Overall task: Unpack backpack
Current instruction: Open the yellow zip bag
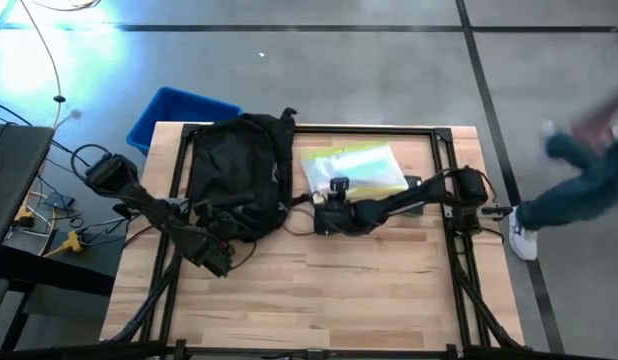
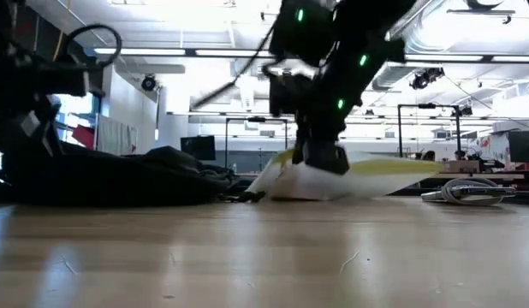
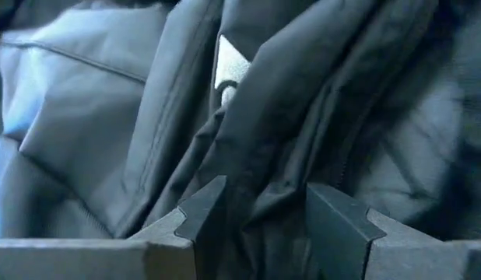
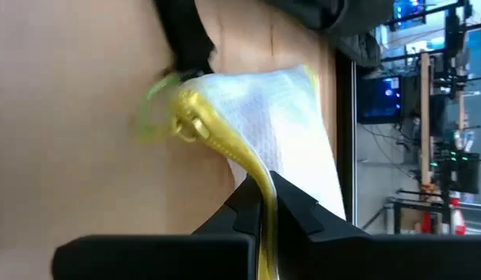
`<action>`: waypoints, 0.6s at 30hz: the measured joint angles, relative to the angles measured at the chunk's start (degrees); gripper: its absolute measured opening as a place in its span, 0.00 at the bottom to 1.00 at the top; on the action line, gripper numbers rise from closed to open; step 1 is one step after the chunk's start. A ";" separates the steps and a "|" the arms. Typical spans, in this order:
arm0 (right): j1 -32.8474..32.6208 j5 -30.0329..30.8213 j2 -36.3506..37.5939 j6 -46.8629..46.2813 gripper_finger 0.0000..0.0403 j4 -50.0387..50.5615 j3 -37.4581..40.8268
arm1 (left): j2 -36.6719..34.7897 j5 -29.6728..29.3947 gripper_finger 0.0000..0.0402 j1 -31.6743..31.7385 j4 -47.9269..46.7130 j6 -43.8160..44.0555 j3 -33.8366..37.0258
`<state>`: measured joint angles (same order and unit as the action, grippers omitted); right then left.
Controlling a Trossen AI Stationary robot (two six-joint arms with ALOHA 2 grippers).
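Right now the right gripper [image 4: 265, 204] has its two dark fingers [image 4: 242, 208] clamped on the yellow zipper edge of a clear pouch [image 4: 287, 124] — the seam runs straight down between them, and a zipper pull with a small greenish loop shows at the pouch's corner. From above, this gripper [image 1: 327, 214] sits at the pouch's [image 1: 354, 168] near-left corner, around the middle of the table [image 1: 319, 290], with the right arm reaching in from the right edge. The low view shows the pouch [image 2: 367, 178] lifted at that pinched end, its other end sticking out above the wood.

The left gripper [image 3: 260, 210] has its fingers [image 3: 198, 214] spread apart, with dark folds of the backpack [image 3: 303, 101] bunched between and just beyond them; whether they press the fabric cannot be told. The backpack [image 1: 237, 172] lies toward the far-left part of the table, its near end by the left gripper [image 1: 215, 258].

A blue bin [image 1: 169, 112] sits off the far-left corner — and a person [image 1: 579, 170] is beyond the right edge.
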<state>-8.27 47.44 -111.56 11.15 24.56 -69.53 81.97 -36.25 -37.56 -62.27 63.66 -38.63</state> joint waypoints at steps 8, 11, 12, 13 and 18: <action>-8.69 -9.80 0.30 -19.67 0.00 11.95 -7.70 | -0.04 8.84 0.31 -8.76 -7.92 -1.64 -15.35; -11.91 -12.12 0.28 -26.07 0.00 11.83 -9.67 | -0.01 4.31 0.29 -12.48 -3.64 -4.33 -19.63; -12.97 -12.12 0.28 -27.63 0.00 11.13 -10.15 | 0.03 1.63 0.29 -13.47 -0.04 -6.95 -20.21; -14.00 -11.84 0.30 -29.13 0.00 10.13 -10.52 | 0.10 -1.05 0.28 -14.40 4.56 -10.52 -20.26; -19.35 -7.89 0.30 -35.46 0.00 5.90 -10.47 | 1.36 -9.31 0.28 -15.16 34.82 -33.84 -16.91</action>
<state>-27.63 39.56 -111.26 -24.31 30.46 -79.99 83.34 -45.57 -52.72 -27.45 29.83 -55.54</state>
